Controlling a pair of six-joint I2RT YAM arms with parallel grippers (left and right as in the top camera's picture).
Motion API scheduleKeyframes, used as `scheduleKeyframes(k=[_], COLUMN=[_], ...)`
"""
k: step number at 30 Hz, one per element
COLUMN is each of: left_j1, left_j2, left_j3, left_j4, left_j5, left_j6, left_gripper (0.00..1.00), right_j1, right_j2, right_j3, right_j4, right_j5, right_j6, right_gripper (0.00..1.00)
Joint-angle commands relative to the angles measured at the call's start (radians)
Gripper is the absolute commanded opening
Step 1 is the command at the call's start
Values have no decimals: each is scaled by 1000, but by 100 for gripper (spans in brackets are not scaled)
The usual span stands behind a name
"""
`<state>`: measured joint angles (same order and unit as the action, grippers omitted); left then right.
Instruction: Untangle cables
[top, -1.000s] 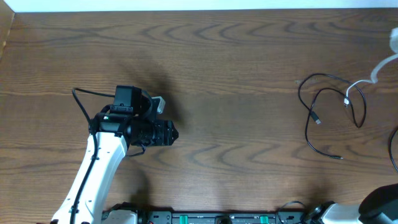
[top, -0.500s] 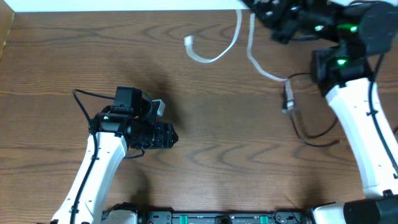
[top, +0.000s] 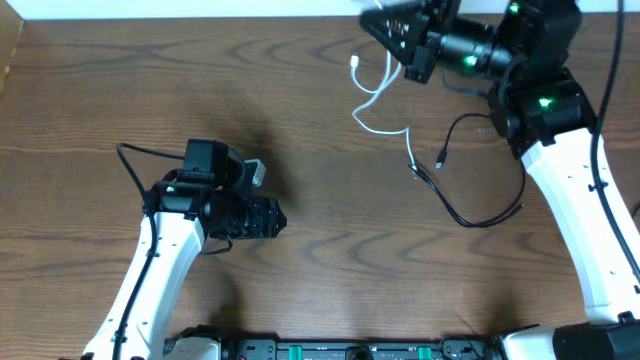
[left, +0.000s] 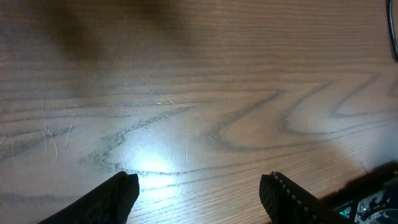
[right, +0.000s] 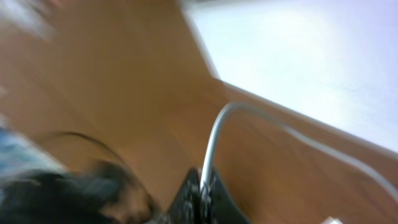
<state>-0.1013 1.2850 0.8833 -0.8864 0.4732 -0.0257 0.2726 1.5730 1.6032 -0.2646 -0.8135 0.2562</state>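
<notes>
My right gripper (top: 385, 25) is at the far edge of the table, shut on the white cable (top: 375, 100), which hangs from it in loops down to the table. In the right wrist view the white cable (right: 214, 140) rises from between the closed fingers (right: 202, 193); that view is blurred. The black cable (top: 465, 205) lies on the table below the right arm, its plug end (top: 441, 157) near the white cable's lower end. My left gripper (top: 275, 217) is open and empty over bare wood at centre left; its two fingers (left: 199, 196) stand wide apart.
The right arm (top: 560, 150) reaches across the right side of the table. The left arm (top: 165, 250) comes up from the front left. A white wall strip (top: 200, 8) runs along the table's far edge. A rail (top: 350, 350) runs along the front edge.
The right arm has carried the white cable, which now hangs in shorter loops near the table's middle. The black cable has been dragged left. The left arm has not moved.
</notes>
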Motion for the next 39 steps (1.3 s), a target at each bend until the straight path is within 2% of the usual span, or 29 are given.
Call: scheduleKeyframes(k=[1, 5, 7, 9, 16, 21, 29, 39], left_j1=[-3, -3, -3, -3, -3, -3, -3, -3], left_j2=[2, 2, 2, 2, 2, 2, 2, 2], left_j3=[3, 3, 3, 3, 3, 3, 3, 3], left_j4=[-3, -3, -3, -4, -5, -21, -21, -18], left_j5=[13, 13, 13, 13, 12, 12, 12, 12], left_j6=[10, 10, 10, 10, 10, 26, 33, 32], left_gripper=[68, 68, 68, 68, 68, 68, 68, 68], right_j1=[18, 8, -17, -42, -111, -191, -420, -718], right_j2=[23, 63, 63, 52, -10, -31, -14, 84], right_j3=[0, 0, 1, 10, 190, 312, 317, 317], right_j4=[-194, -305, -282, -235, -169, -179, -305, -404], right_j5=[417, 680, 832, 885, 935, 1075, 1137, 1130], right_j6=[-390, -433, -428, -428, -426, -430, -422, -270], right_gripper=[1, 1, 1, 1, 1, 1, 1, 1])
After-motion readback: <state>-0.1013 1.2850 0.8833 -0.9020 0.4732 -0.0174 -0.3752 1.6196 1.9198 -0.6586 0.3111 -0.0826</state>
